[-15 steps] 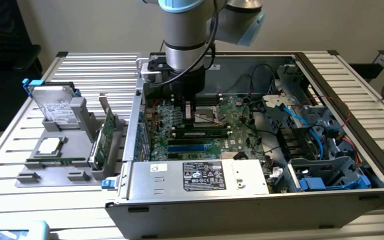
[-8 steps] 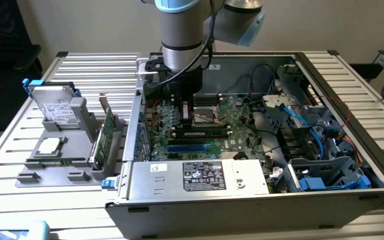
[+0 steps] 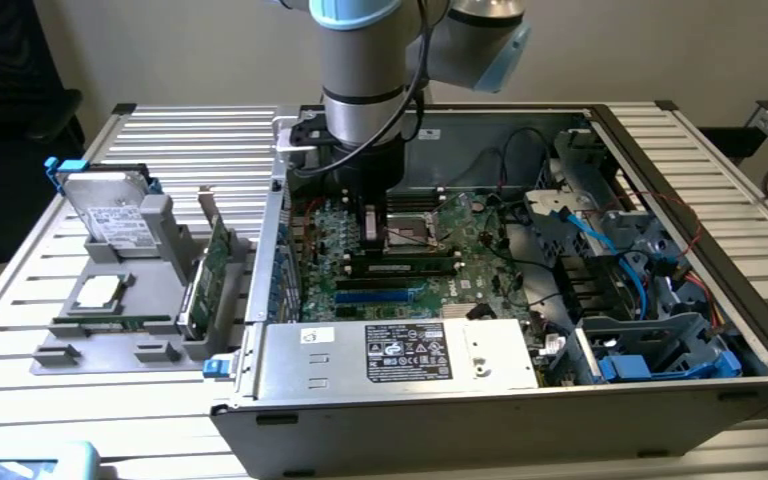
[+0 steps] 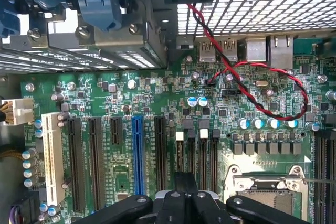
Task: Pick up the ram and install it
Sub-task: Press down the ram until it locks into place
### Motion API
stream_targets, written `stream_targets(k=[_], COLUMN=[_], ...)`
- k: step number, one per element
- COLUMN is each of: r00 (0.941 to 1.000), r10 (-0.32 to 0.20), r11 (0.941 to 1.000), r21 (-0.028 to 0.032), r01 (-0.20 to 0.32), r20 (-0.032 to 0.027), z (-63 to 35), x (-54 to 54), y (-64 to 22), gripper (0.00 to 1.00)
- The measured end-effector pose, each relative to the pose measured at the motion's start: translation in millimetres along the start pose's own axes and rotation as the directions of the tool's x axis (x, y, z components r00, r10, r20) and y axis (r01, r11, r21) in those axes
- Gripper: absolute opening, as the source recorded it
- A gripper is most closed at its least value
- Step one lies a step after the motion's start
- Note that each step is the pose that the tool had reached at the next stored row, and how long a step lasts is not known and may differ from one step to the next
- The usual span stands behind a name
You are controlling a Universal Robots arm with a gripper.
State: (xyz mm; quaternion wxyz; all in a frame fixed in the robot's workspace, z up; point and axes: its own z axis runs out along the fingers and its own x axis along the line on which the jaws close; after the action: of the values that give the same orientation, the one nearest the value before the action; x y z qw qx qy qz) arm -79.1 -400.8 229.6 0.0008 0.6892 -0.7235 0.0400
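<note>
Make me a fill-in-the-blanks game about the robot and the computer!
1. The robot's gripper is reaching down inside an open ____ case.
2. The ram sits in a slot on the green ____.
3. A hard drive rests on the grey ____ outside the case.
4. The twisted wire is red and ____.

Missing words: computer; motherboard; stand; black

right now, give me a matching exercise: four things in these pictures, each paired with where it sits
Things:
1. ram
2. hard drive
3. power supply
4. gripper

Places:
A. on the grey rack outside the case
B. along the case's near wall
C. over the motherboard, inside the case
D. in a motherboard slot

Pairs: 1-D, 2-A, 3-B, 4-C
</note>
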Motion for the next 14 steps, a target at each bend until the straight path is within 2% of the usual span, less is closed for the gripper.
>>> stream_targets(k=[11, 13, 14], r00=[1.0000, 1.0000, 1.0000], r10=[0.000, 0.000, 0.000], r11=[1.0000, 1.0000, 1.0000], r21=[0.0031, 0.0050, 0.0042], r01=[0.000, 0.000, 0.000], r20=[-0.0003, 0.0022, 0.0013], z=[4.7, 2.5, -2.3], x=[-0.2, -0.4, -0.1], y=[0.4, 0.0, -0.2], gripper=[0.11, 0.11, 0.11])
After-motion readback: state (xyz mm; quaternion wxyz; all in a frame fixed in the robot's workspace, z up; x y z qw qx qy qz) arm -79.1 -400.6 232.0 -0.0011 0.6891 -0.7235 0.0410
